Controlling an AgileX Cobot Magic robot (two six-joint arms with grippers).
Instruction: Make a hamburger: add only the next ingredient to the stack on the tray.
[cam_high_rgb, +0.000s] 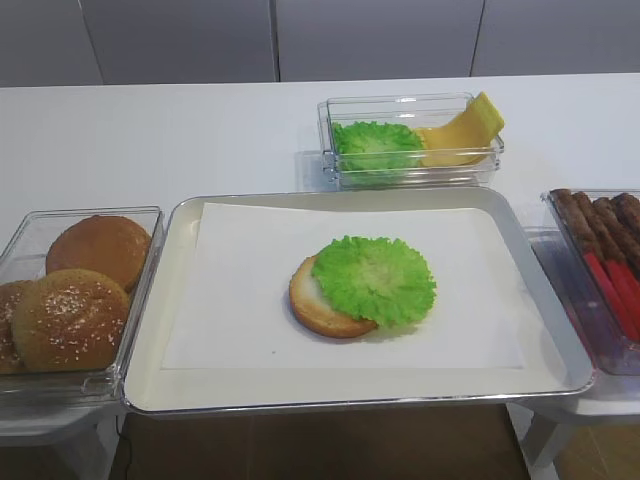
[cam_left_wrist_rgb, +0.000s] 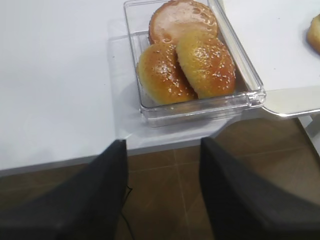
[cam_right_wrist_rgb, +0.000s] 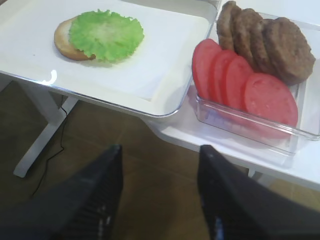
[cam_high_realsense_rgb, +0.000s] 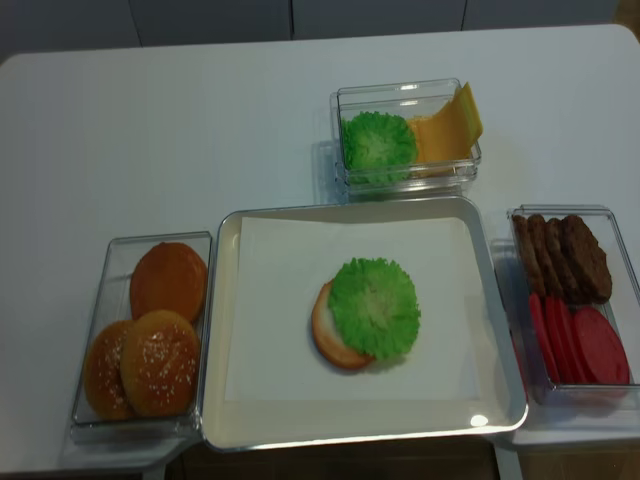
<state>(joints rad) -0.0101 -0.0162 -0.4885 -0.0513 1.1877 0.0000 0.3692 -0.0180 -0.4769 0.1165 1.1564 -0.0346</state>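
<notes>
In the exterior high view, the lettuce leaf (cam_high_rgb: 375, 279) is lying on the bun bottom (cam_high_rgb: 322, 301) near the middle of the paper-lined tray (cam_high_rgb: 180, 385), shifted right so the bun's pale left edge is showing; no arm is entering. In the right wrist view, the right gripper (cam_right_wrist_rgb: 159, 192) is hanging below the table edge with its dark fingers spread wide and empty, the frilly leaf lying up and to their left, glossy tomato slices (cam_right_wrist_rgb: 245, 85) and rough patties (cam_right_wrist_rgb: 267, 42) nearer. In the left wrist view, the left gripper (cam_left_wrist_rgb: 162, 192) is likewise gaping empty beneath the sesame bun tops (cam_left_wrist_rgb: 187, 62). The realsense view is showing the roughly round leaf, no long axis, nearer the right arm's side.
</notes>
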